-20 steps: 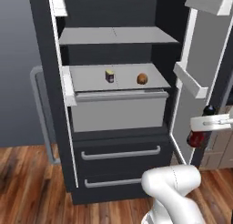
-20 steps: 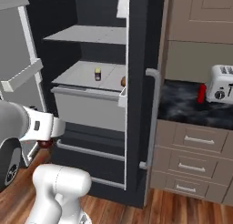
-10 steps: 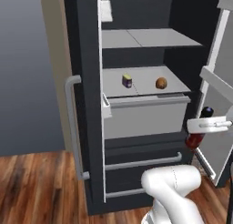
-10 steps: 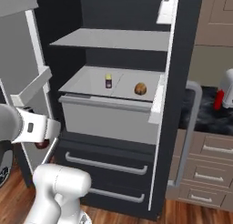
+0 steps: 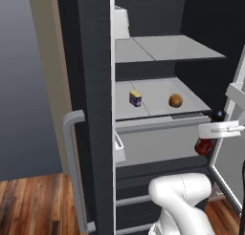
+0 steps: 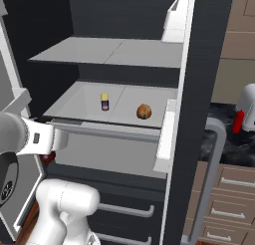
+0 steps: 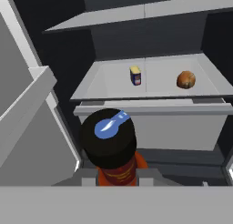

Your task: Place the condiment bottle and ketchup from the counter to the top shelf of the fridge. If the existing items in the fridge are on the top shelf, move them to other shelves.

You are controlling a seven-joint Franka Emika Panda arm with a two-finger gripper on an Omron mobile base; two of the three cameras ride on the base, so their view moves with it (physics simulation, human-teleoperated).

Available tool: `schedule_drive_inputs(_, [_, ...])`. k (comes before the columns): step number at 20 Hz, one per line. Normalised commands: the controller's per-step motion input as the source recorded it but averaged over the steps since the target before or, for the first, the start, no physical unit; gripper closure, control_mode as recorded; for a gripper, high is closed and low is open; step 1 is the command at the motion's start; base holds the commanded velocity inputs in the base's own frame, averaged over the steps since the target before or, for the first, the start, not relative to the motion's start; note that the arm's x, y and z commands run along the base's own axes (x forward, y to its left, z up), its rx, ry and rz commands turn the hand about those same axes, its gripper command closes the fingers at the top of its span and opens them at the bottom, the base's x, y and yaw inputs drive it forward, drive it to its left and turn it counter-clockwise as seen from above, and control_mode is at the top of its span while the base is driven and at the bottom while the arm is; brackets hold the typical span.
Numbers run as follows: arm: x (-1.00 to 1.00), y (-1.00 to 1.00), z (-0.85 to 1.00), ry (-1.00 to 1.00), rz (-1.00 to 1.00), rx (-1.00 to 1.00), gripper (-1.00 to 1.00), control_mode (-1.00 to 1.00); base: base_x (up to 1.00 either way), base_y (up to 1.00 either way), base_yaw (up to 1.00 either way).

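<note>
My gripper (image 5: pixel 209 139) is shut on a red bottle with a black cap (image 7: pixel 109 137), held upright in front of the open fridge, level with its drawer front. The hand (image 6: pixel 46 140) shows at the left with the bottle's red body (image 6: pixel 48 157) below it. A second red bottle (image 6: pixel 238 121) stands on the dark counter by the toaster. The top shelf (image 7: pixel 145 11) is bare. On the shelf below sit a small yellow-and-blue box (image 7: pixel 135 75) and a round brown item (image 7: pixel 186 79), well beyond the bottle.
An open fridge door with a grey handle (image 5: pixel 72 148) stands close at the left, and the other door (image 7: pixel 32 104) flanks the held bottle. A white toaster (image 6: pixel 247 102) sits on the counter (image 6: pixel 224 144). Fridge drawers (image 6: pixel 124 209) lie below.
The whole picture has shifted and grown: the base has driven closer to the fridge and sideways. The gripper keeps the bottle in the same hold.
</note>
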Motion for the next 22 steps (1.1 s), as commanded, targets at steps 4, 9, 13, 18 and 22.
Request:
schedule_drive_inputs(4, [0.0, 0.0, 0.0, 0.0, 0.0, 0.0, 1.0, 1.0, 0.56, 0.29, -0.13])
schedule_drive_inputs(9, [0.32, 0.24, 0.77, -0.08, -0.09, 0.0, 1.0, -1.0, 0.1, 0.05, -0.02])
schedule_drive_inputs(13, [0.28, 0.19, 1.0, -0.13, -0.09, 0.0, 1.0, -1.0, 0.0, 0.0, 0.0])
schedule_drive_inputs(18, [0.84, 0.11, 0.82, -0.14, -0.11, 0.0, 1.0, -1.0, 0.0, 0.0, 0.0])
schedule_drive_inputs(22, [1.0, 0.0, 0.55, -0.13, -0.12, 0.0, 1.0, -1.0, 0.0, 0.0, 0.0])
